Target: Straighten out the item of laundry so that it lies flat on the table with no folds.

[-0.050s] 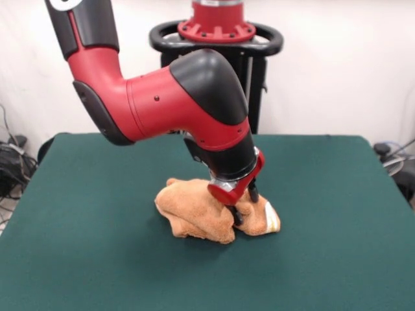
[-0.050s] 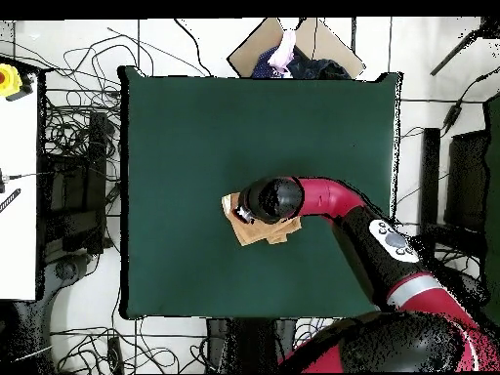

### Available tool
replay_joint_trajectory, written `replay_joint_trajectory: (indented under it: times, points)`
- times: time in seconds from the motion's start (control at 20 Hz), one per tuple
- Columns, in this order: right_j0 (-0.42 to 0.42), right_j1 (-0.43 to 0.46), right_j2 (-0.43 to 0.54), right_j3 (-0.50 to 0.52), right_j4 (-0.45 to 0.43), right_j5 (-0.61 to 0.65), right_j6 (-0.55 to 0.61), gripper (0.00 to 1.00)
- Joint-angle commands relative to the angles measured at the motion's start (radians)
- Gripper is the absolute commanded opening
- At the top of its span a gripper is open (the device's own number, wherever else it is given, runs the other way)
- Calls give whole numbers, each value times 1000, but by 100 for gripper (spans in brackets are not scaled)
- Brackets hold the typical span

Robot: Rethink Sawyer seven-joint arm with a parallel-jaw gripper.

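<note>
Green felt covers the table [image 1: 78,246], a broad rectangle whose dark top shows bare on all sides of the one thing lying on it. Orange-tan terry, the item of laundry [image 1: 194,210], sits bunched in a lumpy heap near the middle of the table, with rounded folds piled on each other and a pale woven band showing at its 3 o'clock end in the front view. From overhead the heap lies just toward 9 o'clock of the table's centre, and its 6 o'clock half shows plainly beside the wrist above it.

Down onto the heap comes the red and black arm [image 1: 168,97], bent at the elbow, its wrist tilted. The gripper [image 1: 243,206] presses into the cloth at the heap's 3 o'clock side; dark fingers reach into the folds, spread apart, not closed on the cloth.

Behind the table stands a plain white wall. Overhead, tangled black cables [image 2: 73,127] litter the pale floor at 9 o'clock of the table, and a brown cardboard box [image 2: 293,44] lies beyond the 12 o'clock edge.
</note>
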Motion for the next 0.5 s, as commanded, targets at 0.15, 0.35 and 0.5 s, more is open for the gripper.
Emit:
replay_joint_trajectory:
  times: [0.15, 0.35, 0.5]
  points:
    - [0, 35, 14, 78, -57, 30, -55, 100]
    - [5, 29, 11, 83, -63, 16, -44, 100]
    - [8, 22, 7, 86, -67, 8, -36, 100]
